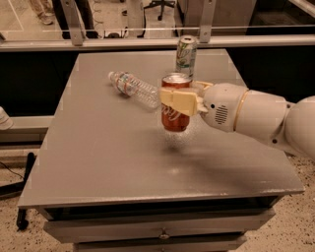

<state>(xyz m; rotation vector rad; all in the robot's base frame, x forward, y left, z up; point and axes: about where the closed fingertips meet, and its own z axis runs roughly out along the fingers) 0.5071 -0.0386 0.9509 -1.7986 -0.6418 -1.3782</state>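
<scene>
My gripper [178, 100] reaches in from the right over the grey table [98, 162] and is shut on a red soda can [174, 117]. The can stays upright and hangs a little above the tabletop, its shadow just below it. The near finger [178, 101] crosses the can's upper half; the far finger is hidden behind it. A clear plastic water bottle [135, 88] lies on its side just left of the can. A green and white can [186, 55] stands upright behind it near the table's far edge.
The table has drawers [157, 231] along its front. A metal railing [147, 43] runs behind the table, with people's legs [74, 15] and a chair base beyond it. My white arm [266, 118] spans the table's right side.
</scene>
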